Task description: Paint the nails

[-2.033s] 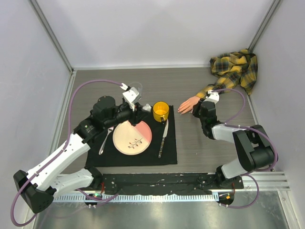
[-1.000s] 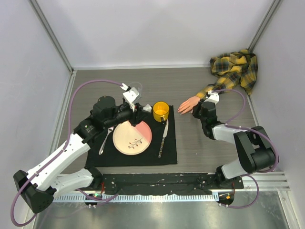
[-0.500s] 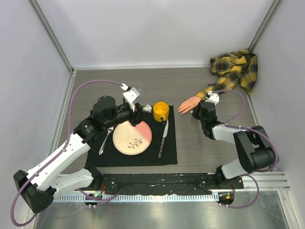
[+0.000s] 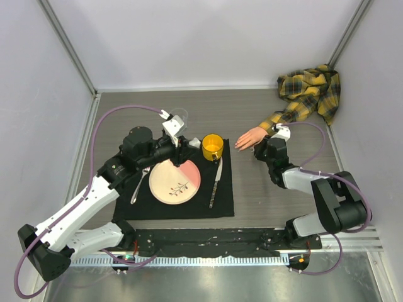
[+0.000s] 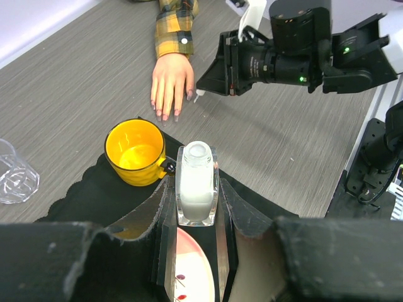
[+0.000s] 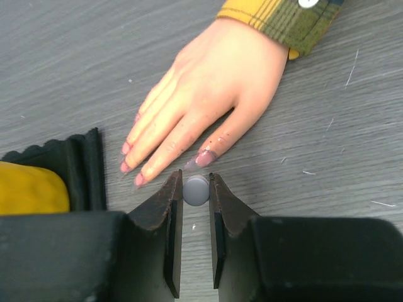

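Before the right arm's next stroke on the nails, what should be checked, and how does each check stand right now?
1. Tool grip: the right gripper has its jaws shut on the grey applicator: ok.
2. Supply: the left gripper holds the bottle upright: ok.
3. Target: the mannequin hand lies flat, palm down: ok.
4. Aim: the applicator is lined up with the thumb nail: ok.
5. Tip touching the nail: cannot tell.
6. Polish kept to the nails: not ok, pink specks show on the thumb skin.
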Robot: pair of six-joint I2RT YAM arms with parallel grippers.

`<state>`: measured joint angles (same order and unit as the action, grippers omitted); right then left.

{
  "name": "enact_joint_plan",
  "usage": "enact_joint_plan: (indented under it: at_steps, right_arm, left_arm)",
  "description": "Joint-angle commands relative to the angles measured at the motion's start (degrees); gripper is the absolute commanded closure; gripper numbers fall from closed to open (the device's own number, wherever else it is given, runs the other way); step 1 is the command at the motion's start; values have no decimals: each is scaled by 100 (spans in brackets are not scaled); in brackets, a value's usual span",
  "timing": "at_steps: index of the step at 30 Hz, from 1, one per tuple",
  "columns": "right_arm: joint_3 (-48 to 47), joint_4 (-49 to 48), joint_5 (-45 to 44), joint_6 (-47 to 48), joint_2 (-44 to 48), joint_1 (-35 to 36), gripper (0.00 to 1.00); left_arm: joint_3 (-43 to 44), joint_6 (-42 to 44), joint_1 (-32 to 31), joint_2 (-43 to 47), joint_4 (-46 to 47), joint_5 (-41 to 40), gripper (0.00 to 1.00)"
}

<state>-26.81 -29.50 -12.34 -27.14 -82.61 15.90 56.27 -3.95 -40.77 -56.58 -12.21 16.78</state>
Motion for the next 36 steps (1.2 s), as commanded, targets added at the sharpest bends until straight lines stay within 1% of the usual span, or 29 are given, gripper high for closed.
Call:
enact_joint_plan:
  at_steps: [1,5,9,17,26,36]
  right_arm:
    - [-44,-171,-215,-38,543,-52,99]
    - [-167,-65,-234,6,457,-157,99]
    - [-369,-48,-164,191,114,-166,99]
    - [-448,-91,-103,376,-45,-166,99]
    - [-580,-311,153,332,-370,-166,99]
    - [-562,-373,328,139,-388,-149,99]
  left_arm:
    - [24,87,-10,15,421,142,100]
    - [16,96,-10,33,421,116,100]
    - [16,104,-1,41,421,116,100]
    - [24,104,-10,41,412,142,100]
    - [16,113,-1,41,403,133,100]
    - [24,131,-10,50,395,124,100]
